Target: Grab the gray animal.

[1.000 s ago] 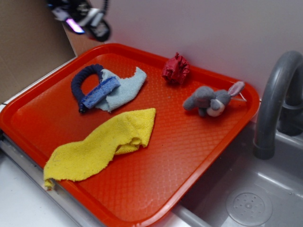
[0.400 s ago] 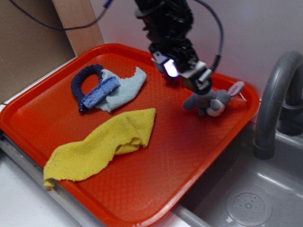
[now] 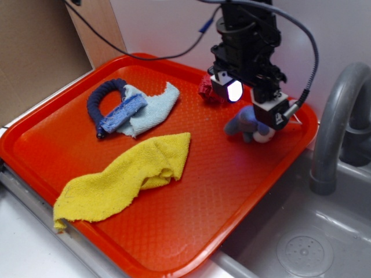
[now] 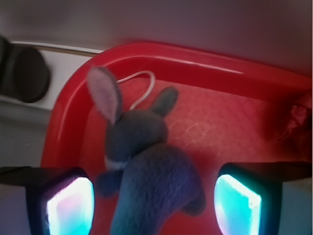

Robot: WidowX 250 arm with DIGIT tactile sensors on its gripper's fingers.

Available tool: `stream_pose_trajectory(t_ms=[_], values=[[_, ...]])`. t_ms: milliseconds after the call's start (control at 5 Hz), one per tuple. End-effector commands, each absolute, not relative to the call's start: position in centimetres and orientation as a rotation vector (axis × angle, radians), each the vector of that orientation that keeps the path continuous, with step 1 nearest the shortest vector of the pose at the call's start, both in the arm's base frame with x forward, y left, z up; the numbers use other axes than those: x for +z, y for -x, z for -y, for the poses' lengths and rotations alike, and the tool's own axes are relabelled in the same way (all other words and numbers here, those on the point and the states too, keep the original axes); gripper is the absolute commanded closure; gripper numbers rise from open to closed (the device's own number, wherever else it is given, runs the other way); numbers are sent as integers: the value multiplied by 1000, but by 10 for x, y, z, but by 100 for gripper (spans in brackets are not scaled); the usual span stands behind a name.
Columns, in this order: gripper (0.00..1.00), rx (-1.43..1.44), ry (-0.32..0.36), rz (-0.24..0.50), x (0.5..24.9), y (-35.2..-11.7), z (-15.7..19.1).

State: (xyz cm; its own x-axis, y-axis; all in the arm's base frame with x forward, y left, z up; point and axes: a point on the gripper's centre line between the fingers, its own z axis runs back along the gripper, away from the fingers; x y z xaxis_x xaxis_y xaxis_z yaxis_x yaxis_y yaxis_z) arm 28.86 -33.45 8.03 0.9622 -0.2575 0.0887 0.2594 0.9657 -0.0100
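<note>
The gray animal (image 3: 248,124) lies on the red tray (image 3: 191,197) near its far right corner, partly covered by the arm in the exterior view. My gripper (image 3: 255,103) hangs over it, open. In the wrist view the plush body (image 4: 151,181) sits between the two glowing pads (image 4: 68,205), with a gap on each side. Its pinkish ear (image 4: 103,93) points toward the tray corner.
A red knobbly toy (image 3: 206,88) lies just left of the gripper at the tray's back rim. A dark blue rope ring (image 3: 104,98), a light blue cloth (image 3: 152,107) and a yellow cloth (image 3: 124,176) lie further left. A gray faucet (image 3: 336,121) and sink (image 3: 301,249) stand to the right.
The arm swept in from the top left to above the gray animal and now straddles it. The toys and cloths have not moved.
</note>
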Motion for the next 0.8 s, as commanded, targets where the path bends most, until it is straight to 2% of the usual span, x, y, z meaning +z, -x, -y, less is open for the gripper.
stream_pose_trajectory(t_ms=[0,200,400,600], values=[[0,-339,45,74,95,-286,351],[0,-364,19,12,88,-276,346],[100,-357,-49,24,83,-275,348],[100,-329,-45,50,88,-273,349]])
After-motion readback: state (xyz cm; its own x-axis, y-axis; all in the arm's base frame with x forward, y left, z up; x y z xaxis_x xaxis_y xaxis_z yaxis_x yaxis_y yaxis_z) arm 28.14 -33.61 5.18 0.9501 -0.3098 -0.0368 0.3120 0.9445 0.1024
